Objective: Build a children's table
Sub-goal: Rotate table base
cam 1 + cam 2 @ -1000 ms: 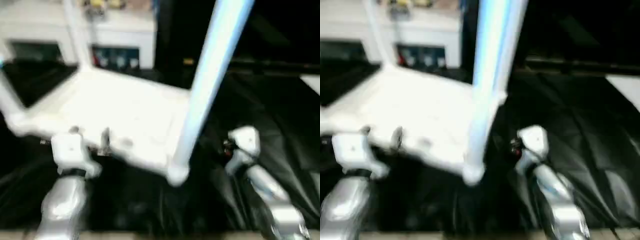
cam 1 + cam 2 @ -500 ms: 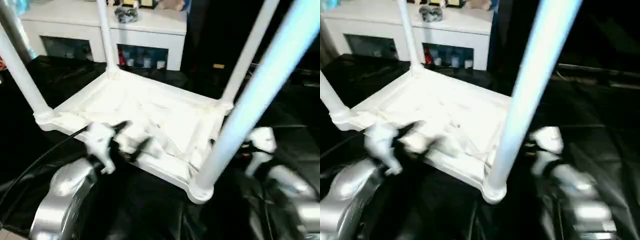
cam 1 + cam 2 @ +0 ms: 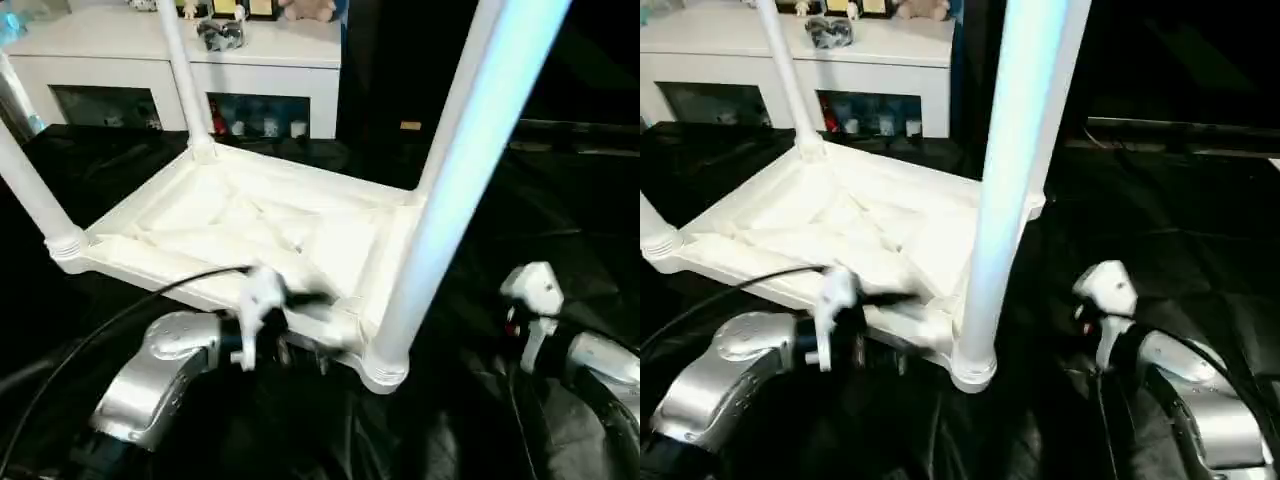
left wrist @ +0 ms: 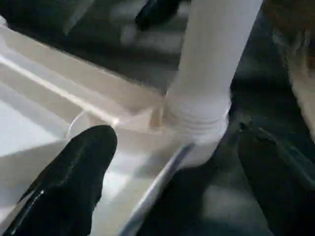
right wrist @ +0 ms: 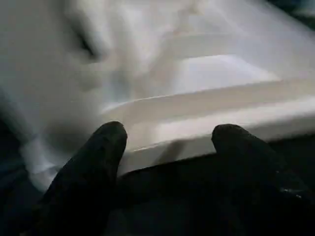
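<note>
Four white legs upright in the corner sockets of the upturned tabletop (image 3: 250,215), ribbed underside facing up, flat on a surface draped in black cloth (image 3: 560,220). Nearest leg (image 3: 450,190) large in the foreground at the near right corner; far-right leg (image 3: 455,100) partly hidden behind it; far-left leg (image 3: 183,75) and near-left leg (image 3: 30,190) at the other corners. Left gripper (image 4: 172,162) released and spread wide at the near edge of the tabletop, just beside the nearest leg's socket: one black finger (image 4: 69,182) over the ribbed underside, the other (image 4: 275,182) outside over the cloth, grasping nothing. Right gripper (image 5: 167,142) also released, fingers apart and low over the cloth, pointing at the tabletop's rim from the right side, not touching it. Black cable (image 3: 120,310) looping over the left forearm. White cabinet (image 3: 290,60) with glass doors behind the surface, small items on top.
</note>
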{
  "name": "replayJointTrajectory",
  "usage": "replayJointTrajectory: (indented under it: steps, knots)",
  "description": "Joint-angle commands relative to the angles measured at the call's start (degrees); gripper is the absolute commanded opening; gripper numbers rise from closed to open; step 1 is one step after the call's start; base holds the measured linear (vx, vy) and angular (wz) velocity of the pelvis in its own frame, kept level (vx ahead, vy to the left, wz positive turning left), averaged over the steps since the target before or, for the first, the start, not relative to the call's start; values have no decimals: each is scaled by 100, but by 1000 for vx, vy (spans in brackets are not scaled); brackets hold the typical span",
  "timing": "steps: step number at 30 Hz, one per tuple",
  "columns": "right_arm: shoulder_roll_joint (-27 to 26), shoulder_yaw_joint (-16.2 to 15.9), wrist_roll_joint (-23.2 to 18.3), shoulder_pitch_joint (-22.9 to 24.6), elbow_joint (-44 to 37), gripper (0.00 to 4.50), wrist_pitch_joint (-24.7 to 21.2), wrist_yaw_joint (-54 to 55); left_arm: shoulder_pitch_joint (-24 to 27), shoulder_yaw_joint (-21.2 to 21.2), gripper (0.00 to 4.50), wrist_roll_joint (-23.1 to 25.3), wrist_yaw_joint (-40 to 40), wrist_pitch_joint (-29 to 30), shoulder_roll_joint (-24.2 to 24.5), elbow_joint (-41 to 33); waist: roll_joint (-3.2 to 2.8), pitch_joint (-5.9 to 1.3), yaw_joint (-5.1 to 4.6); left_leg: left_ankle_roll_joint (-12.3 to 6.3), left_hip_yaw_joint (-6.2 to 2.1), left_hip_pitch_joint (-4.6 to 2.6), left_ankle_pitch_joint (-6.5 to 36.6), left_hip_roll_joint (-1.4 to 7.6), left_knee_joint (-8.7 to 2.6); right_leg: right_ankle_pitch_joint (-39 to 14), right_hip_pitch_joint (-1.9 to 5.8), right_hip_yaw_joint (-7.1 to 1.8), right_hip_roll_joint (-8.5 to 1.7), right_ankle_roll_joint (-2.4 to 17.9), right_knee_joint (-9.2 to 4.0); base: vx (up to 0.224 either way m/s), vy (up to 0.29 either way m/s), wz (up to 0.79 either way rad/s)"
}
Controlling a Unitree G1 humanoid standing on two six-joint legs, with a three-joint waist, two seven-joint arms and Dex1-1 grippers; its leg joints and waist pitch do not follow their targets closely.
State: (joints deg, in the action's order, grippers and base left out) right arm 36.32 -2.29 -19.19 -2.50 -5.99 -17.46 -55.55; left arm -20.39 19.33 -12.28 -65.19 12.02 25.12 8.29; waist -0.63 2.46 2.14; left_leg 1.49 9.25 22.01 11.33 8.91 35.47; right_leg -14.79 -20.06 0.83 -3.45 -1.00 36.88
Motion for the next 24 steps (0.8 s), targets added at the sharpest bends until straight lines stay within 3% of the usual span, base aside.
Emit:
replayJointTrajectory:
  steps: [1, 2, 3, 4, 7, 8, 10, 11, 12, 13, 15, 17, 19, 24]
  knots:
    - [131, -137, 15, -134, -137, 325, -115, -328, -205, 117, 445, 266, -329, -220, 102, 315, 60, -245, 18, -314, -144, -109, 1151, 411, -502, -507, 110, -214, -475, 1391, -527, 0, 0, 0]
    - [158, -153, 0, -161, -133, 325, -123, -391, -274, 120, 429, 297, -356, -286, 90, 406, 11, -245, 29, -303, -147, -114, 1145, 411, -506, -483, 101, -212, -483, 1423, -518, 0, 0, 0]
    - [196, -169, -21, -192, -122, 325, -126, -482, -368, 125, 429, 344, -380, -384, 66, 533, 40, -258, 13, -307, -137, -109, 1085, 414, -502, -327, 109, -205, -473, 1482, -506, 0, 0, 0]
    - [312, -260, 33, -293, 9, 325, -40, -693, -765, 210, 418, 601, -395, -881, -6, 1161, 73, -273, 24, -362, -125, -110, 995, 410, -485, -146, 115, -200, -470, 1524, -504, 0, 0, 0]
    - [458, -438, 82, -370, -1, 325, -61, -900, -1223, 439, 391, 809, -601, -1316, 49, 1834, 22, -280, 49, -346, -124, -120, 989, 430, -484, -52, 125, -206, -504, 1581, -492, 0, 0, 0]
    - [458, -438, 82, -370, -1, 325, -61, -900, -1223, 439, 381, 809, -601, -1316, 49, 1834, 38, -274, 54, -354, -129, -113, 979, 433, -488, 3, 133, -203, -507, 1596, -489, 0, 0, 0]
    - [565, -549, 123, -368, -21, 325, -14, -1035, -1511, 531, 368, 865, -805, -1534, -38, 2278, 27, -313, 81, -428, -118, -127, 789, 434, -455, 481, 150, -195, -508, 1708, -438, 0, 0, 0]
    - [585, -567, 146, -376, -15, 325, 3, -1059, -1577, 547, 364, 900, -836, -1599, -65, 2386, 27, -313, 81, -428, -118, -127, 789, 434, -455, 481, 150, -195, -508, 1708, -438, 0, 0, 0]
    - [606, -577, 183, -431, 14, 325, -2, -1121, -1767, 611, 357, 1023, -990, -1710, -130, 2695, 14, -322, 97, -534, -106, -113, 629, 426, -434, 817, 152, -191, -507, 1784, -422, 0, 0, 0]
    - [601, -575, 188, -463, 32, 325, -26, -1134, -1827, 636, 347, 1075, -1044, -1739, -141, 2796, -18, -325, 132, -557, -112, -115, 630, 439, -432, 835, 159, -186, -528, 1825, -409, 0, 0, 0]
    - [600, -581, 193, -502, 60, 325, -35, -1153, -1901, 644, 329, 1131, -1031, -1839, -178, 2958, -1, -318, 153, -532, -112, -119, 750, 459, -444, 768, 161, -184, -536, 1881, -415, 0, 0, 0]
    - [607, -614, 196, -579, 113, 325, -42, -1183, -2053, 626, 326, 1156, -1064, -1924, -270, 3326, -72, -304, 177, -474, -113, -135, 887, 453, -447, 627, 150, -184, -529, 1925, -430, 0, 0, 0]
    - [623, -613, 226, -581, 135, 325, -7, -1180, -2098, 571, 296, 1144, -934, -1900, -368, 3473, -26, -302, 188, -450, -102, -135, 935, 465, -455, 569, 161, -188, -538, 1961, -435, 0, 0, 0]
    - [609, -604, 254, -595, 217, 325, 64, -1155, -2180, 293, 267, 1122, -136, -1780, -642, 3711, -59, -282, 215, -350, -93, -147, 1150, 469, -460, 18, 139, -195, -542, 1922, -485, 0, 0, 0]
